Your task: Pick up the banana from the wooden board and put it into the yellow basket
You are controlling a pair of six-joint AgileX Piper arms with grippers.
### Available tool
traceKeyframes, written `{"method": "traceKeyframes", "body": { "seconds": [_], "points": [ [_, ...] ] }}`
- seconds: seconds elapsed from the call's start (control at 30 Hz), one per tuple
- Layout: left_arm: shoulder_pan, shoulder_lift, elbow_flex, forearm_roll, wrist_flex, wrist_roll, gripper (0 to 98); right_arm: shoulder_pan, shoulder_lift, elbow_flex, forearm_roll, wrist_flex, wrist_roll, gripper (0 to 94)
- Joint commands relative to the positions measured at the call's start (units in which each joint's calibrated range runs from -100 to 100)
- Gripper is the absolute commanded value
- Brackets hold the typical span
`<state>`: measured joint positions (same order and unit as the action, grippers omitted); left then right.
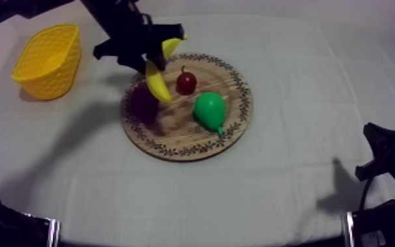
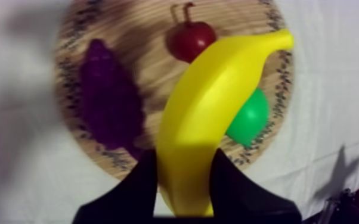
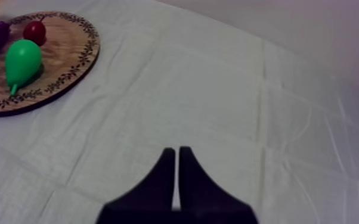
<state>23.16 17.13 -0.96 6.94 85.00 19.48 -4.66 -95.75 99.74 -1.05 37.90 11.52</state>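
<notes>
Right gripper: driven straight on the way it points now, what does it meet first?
Looks free: the right gripper, fingers together, points across bare cloth. The wooden board with the pear lies off to the side of that line. Depth is unclear; angled down, it may touch the cloth.

The banana (image 2: 209, 119) hides most of the pear (image 2: 250, 119) (grapes (image 2: 107, 98) blurred, dark).
</notes>
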Motion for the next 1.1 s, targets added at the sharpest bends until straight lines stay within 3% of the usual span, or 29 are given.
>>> {"method": "traceKeyframes", "body": {
  "seconds": [0.0, 0.3, 0.63, 1.07],
  "points": [
    [-2.25, -0.44, 1.28, -0.14, -0.08, -0.75, 23.2, -0.01, -0.01, 0.04, 0.00, 0.01, -0.02, 0.4],
    [-13.51, -0.06, 3.03, -1.53, 0.31, -5.40, 23.3, -0.01, -0.01, 0.04, 0.00, 0.01, -0.02, 0.4],
    [-24.05, 2.22, -4.51, -3.63, 4.45, -8.38, 23.0, -0.01, -0.01, 0.04, 0.00, 0.01, -0.02, 0.4],
    [-30.71, 7.93, -13.96, -4.43, 7.54, -10.53, 23.1, -0.01, -0.01, 0.04, 0.00, 0.01, -0.02, 0.4]
  ]
}}
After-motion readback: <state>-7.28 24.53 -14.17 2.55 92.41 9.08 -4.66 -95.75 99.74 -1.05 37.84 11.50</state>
